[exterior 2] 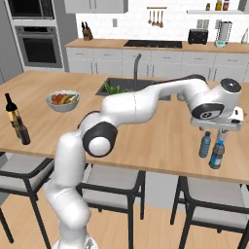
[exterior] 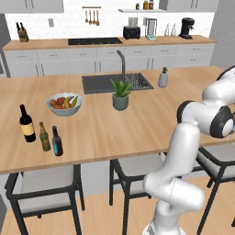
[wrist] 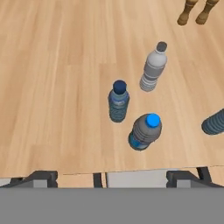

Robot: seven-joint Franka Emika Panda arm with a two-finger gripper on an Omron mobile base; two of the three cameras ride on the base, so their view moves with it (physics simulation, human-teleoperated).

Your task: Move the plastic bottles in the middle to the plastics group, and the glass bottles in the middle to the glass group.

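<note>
The robot's two dark fingers (exterior 2: 222, 130) hang spread wide apart with nothing between them, pointing down over the near right end of the long light wooden counter (exterior 2: 160, 138), just above a cluster of small bottles. In the hand view, looking straight down, three bottles stand upright and close together without touching: a translucent blue plastic water bottle with a dark navy cap (wrist: 118, 101), a second blue-grey plastic water bottle with a bright blue cap (wrist: 145, 130) just beside it nearer the counter's edge, and a pale clear-grey plastic bottle with a grey cap (wrist: 153, 66) a little farther in. Part of another ribbed blue bottle (wrist: 214, 122) shows at that view's right edge, and two brown shakers (wrist: 195, 10) stand at the top. In the right base view the two blue bottles stand right below the hand, near the counter's front edge. Far away at the counter's left end, seen in the left base view, stand a tall dark wine bottle with a cream label (exterior: 26, 123), a smaller olive-green bottle with a tan label (exterior: 44, 137) and a slim dark brown bottle with a blue label (exterior: 57, 141), close together in a row. Behind them sit a pale bowl of fruit (exterior: 64, 103), a small potted green plant (exterior: 120, 94), a dark sink with a tall faucet (exterior: 116, 82) and a grey soap dispenser (exterior: 163, 78).
</note>
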